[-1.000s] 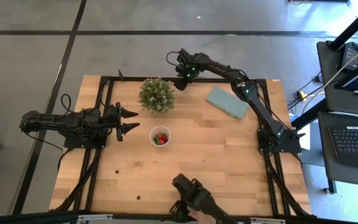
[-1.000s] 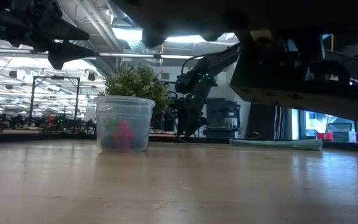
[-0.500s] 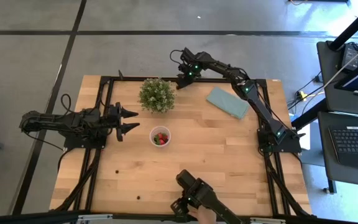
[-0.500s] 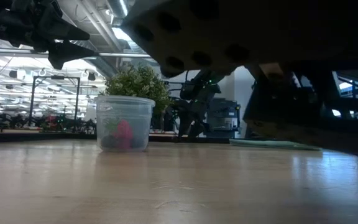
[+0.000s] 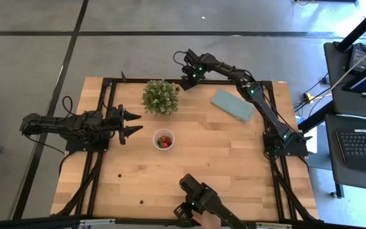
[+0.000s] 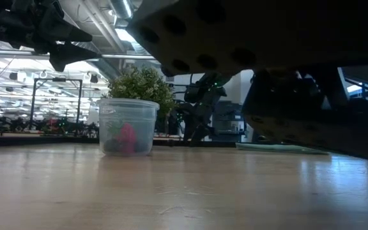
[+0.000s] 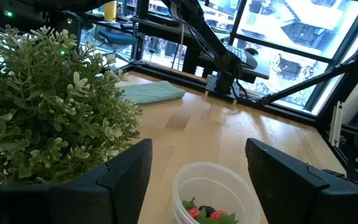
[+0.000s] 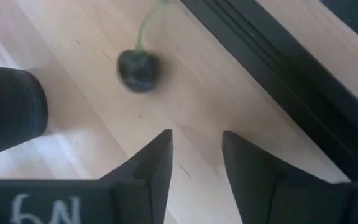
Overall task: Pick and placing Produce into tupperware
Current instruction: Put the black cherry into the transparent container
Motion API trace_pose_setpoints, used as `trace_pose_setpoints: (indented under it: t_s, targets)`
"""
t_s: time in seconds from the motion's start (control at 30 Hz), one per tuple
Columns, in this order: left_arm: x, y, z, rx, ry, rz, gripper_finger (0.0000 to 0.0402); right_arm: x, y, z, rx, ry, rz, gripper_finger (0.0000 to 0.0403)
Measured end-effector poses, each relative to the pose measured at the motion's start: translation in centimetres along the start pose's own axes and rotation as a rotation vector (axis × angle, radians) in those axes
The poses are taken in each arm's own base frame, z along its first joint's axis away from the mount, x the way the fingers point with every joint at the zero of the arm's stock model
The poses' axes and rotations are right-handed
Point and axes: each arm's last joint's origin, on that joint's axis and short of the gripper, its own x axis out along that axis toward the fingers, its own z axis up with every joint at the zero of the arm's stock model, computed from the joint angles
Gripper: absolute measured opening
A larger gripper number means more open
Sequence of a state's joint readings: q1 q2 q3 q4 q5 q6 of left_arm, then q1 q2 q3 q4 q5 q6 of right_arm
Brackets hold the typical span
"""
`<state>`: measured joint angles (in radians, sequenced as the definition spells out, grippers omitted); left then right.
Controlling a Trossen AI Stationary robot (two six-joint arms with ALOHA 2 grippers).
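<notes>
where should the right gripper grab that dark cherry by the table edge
Grip the round body of the dark cherry, not its thin green stem, which would likely slip. Come straight down from above with the right gripper, one finger on each side of the fruit. It lies loose on the wood near the black frame rail, so sideways approaches look cramped.

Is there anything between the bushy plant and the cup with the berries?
No. In the high view only bare wood lies between the potted plant and the cup.
</notes>
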<state>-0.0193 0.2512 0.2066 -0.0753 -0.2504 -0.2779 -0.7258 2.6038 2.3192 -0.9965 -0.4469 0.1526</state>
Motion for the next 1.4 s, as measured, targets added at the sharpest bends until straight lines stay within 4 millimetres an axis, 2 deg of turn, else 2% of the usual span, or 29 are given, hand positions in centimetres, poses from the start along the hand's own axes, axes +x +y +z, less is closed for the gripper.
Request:
trace_pose_setpoints:
  t_s: [0.9,1.23,1.4]
  targets:
    - [0.0,0.08,0.03,-0.002,-0.008,0.026,0.025,0.0,0.24,0.43,-0.023,-0.035,0.067,0.0137]
    - [0.0,0.07,0.02,-0.002,-0.008,0.025,0.0251,-0.01,0.23,0.42,0.003,-0.033,0.069,0.0078]
    - [0.0,0.07,0.02,-0.002,-0.007,0.025,0.0251,-0.01,0.25,0.4,0.004,-0.029,0.077,0.0072]
